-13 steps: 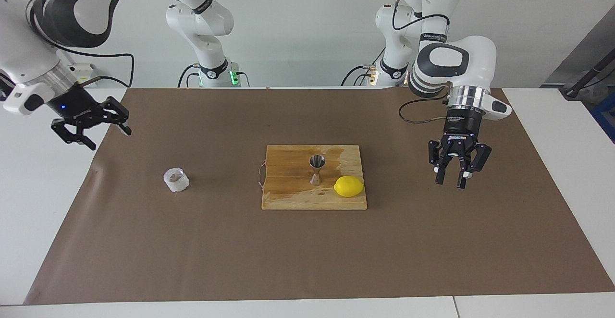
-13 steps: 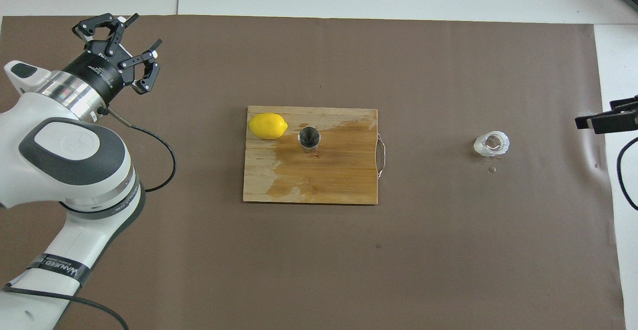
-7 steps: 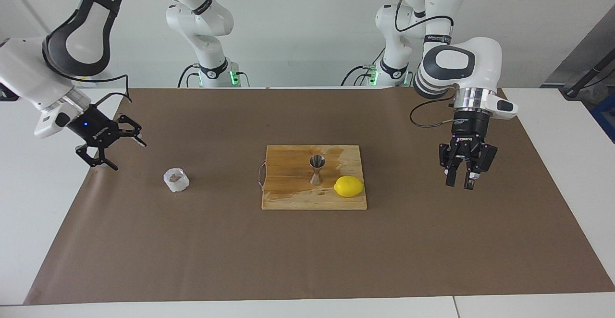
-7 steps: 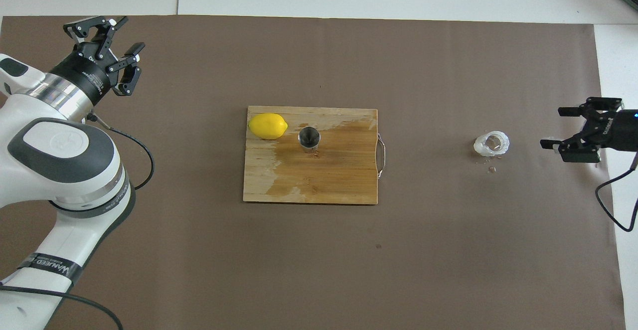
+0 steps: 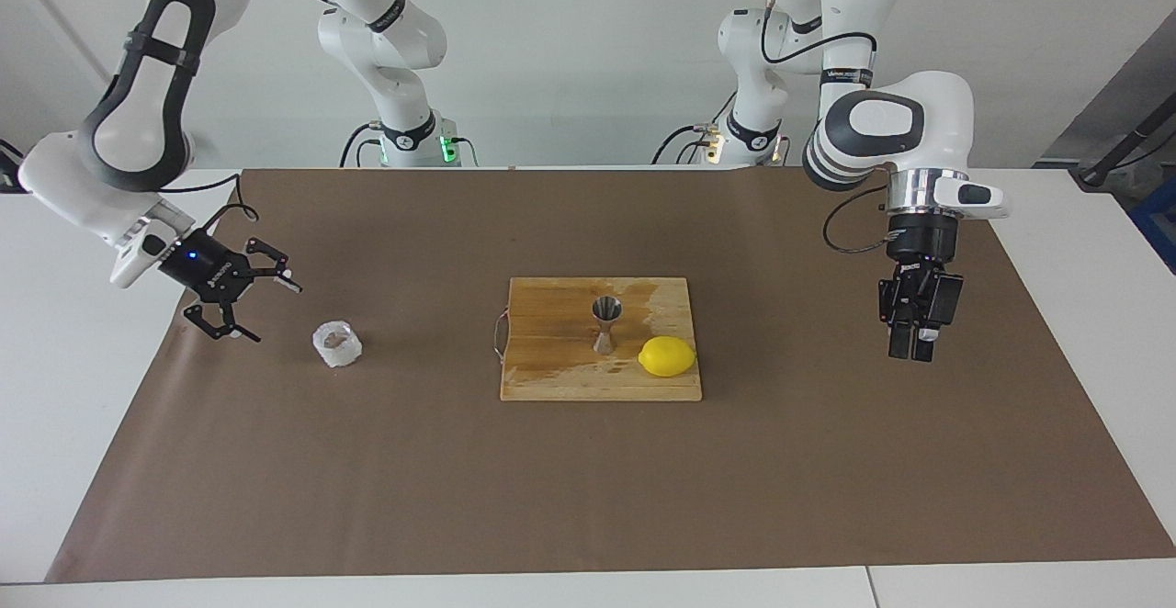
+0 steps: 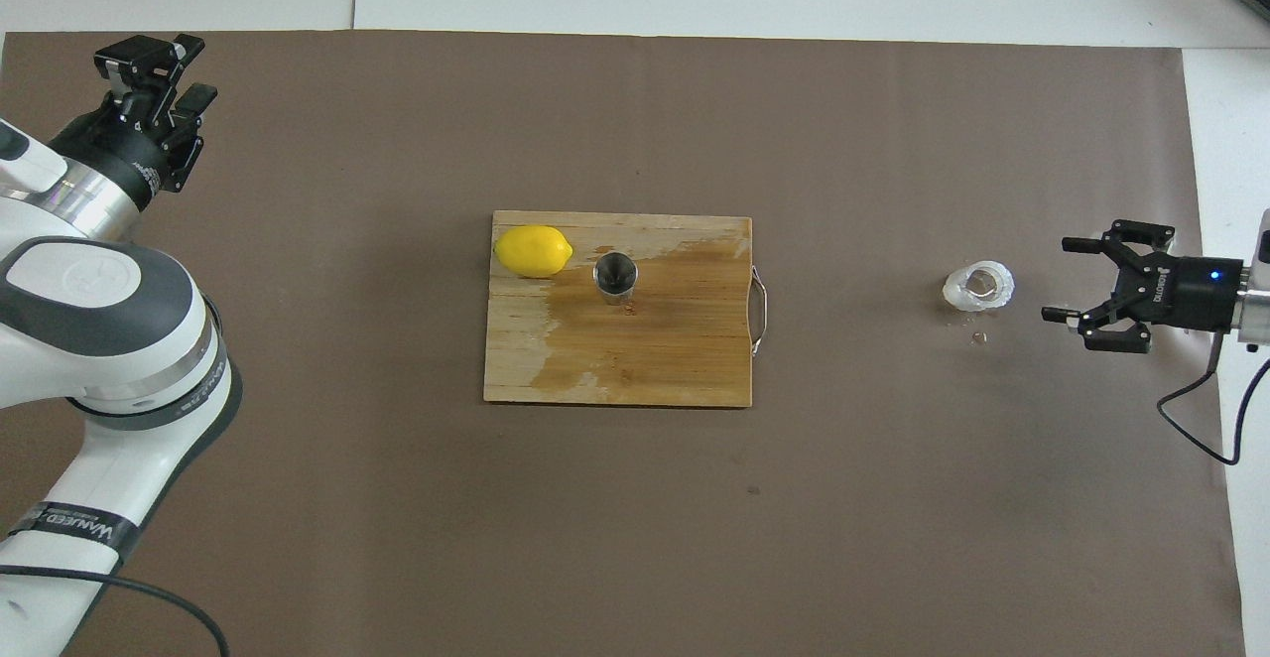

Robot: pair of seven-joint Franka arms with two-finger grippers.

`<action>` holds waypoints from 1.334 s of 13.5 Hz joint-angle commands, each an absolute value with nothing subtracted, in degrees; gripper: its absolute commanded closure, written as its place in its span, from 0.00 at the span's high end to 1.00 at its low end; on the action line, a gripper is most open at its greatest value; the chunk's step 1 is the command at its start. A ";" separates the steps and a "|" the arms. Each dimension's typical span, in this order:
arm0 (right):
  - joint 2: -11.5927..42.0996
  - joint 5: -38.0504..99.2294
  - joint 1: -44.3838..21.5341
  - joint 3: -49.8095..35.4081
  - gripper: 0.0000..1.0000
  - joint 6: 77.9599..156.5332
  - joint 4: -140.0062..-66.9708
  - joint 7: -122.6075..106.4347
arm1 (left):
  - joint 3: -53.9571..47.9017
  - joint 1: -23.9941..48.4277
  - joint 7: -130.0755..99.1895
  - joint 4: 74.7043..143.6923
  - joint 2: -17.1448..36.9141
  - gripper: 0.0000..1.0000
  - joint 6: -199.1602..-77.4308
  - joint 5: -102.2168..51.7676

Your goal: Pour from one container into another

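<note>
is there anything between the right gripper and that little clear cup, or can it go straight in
Nothing visible stands between them. The right gripper, jaws open, sits low beside the clear cup with only bare brown mat in the gap. The jigger and lemon are off on the cutting board.

- The right end effector [image 5: 253, 305] hung low over the surface at the right arm's end, tipped sideways with its fingers [image 6: 1077, 243] spread wide.
- The left end effector [image 5: 911, 351] was tilted well away from straight down, its fingers [image 5: 900, 343] about half open.
</note>
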State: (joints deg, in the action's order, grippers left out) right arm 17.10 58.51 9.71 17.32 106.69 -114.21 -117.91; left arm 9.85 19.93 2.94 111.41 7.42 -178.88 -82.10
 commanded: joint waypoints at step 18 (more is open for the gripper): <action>23.99 66.71 8.26 16.79 1.00 106.07 -111.71 -132.98 | 14.85 1.76 19.34 102.39 8.09 0.56 -136.70 -22.35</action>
